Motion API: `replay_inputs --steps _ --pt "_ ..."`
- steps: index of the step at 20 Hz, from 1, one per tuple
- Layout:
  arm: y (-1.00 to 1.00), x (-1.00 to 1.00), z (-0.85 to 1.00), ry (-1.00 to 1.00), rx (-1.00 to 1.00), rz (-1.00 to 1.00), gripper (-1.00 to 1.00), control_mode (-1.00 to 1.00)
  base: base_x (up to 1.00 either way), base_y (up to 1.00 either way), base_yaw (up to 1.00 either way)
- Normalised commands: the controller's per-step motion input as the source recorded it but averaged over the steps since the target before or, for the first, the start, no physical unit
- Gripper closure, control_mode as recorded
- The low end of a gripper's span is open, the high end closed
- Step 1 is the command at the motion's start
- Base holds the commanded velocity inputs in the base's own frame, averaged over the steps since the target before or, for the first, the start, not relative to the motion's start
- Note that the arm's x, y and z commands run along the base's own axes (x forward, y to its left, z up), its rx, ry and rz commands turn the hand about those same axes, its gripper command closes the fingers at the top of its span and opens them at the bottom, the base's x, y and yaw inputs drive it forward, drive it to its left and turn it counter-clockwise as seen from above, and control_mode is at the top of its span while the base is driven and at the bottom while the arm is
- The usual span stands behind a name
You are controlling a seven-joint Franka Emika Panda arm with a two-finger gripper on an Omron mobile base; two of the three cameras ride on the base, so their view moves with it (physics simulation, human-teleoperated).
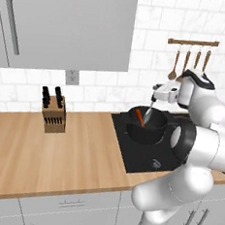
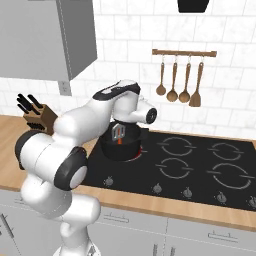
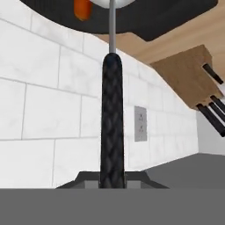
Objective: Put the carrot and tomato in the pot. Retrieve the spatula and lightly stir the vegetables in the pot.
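the end effector [image 1: 156, 96] is gripping the spatula [image 1: 149, 108] by its black handle, head dipping into the pot [image 1: 145, 126] beside the carrot [image 1: 141, 117]. stirring too hard is risking flicking the carrot out or shoving the pot off its burner.

Carrot [image 1: 141, 117] in pot [image 1: 146, 126] on hob [image 2: 200, 165] — knife block [image 1: 53, 112] left.

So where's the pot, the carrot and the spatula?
pot [image 1: 151, 133]: left base view, on its black front wall.
carrot [image 1: 141, 117]: left base view, on the orange stick inside the pot.
spatula [image 3: 112, 127]: hand view, on its black handle.
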Motion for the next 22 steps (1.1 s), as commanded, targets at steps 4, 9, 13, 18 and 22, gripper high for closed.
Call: replay_inputs --steps 4,9,13,18,22 --pt "0.00 0.41 -0.32 0.12 0.00 -0.17 1.00 -1.00 0.00 0.00 0.00" --pt "0.00 0.31 -0.35 0.09 0.00 -0.18 1.00 -1.00 0.00 0.00 0.00" --pt "0.00 0.39 -0.29 0.07 0.00 -0.17 1.00 -1.00 0.00 0.00 0.00" --pt "0.00 -0.03 -0.54 0.14 0.04 -0.19 1.00 -1.00 0.00 0.00 0.00" --pt "-0.07 -0.39 -0.29 0.05 0.10 -0.18 1.00 -1.00 0.00 0.00 0.00"
